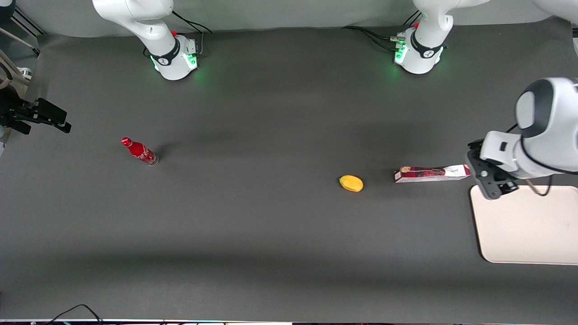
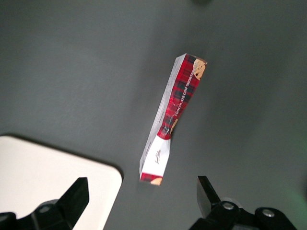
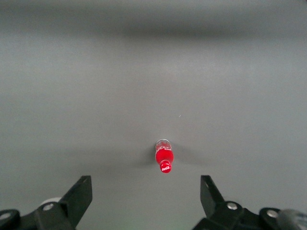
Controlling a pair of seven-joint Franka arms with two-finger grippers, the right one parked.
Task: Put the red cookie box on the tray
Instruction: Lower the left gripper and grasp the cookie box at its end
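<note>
Cardboard is what the red cookie box [image 1: 431,174] is made of, I judge — a long slim carton, probably light and fairly stiff, but its thin walls could dent under a hard squeeze. It lies flat on the dark bench [image 1: 271,234], toward the working arm's end, apart from the tray [image 1: 528,230], which lies nearer to the front camera by the bench edge. A grip across the narrow width near the middle of its length seems best, so the box does not tip from one end.

The gripper [image 2: 144,203] hangs over the bench above the white-label end of the box, close to a corner of the tray; its jaws stand wide open and hold nothing.

The tray is cut off by the front view's edge, so its full width is not seen. The printing on the box is partly readable only. A yellow fruit-like thing [image 1: 351,183] lies just beside the box — what it is I cannot say — and a red bottle [image 1: 139,151] stands well apart.
</note>
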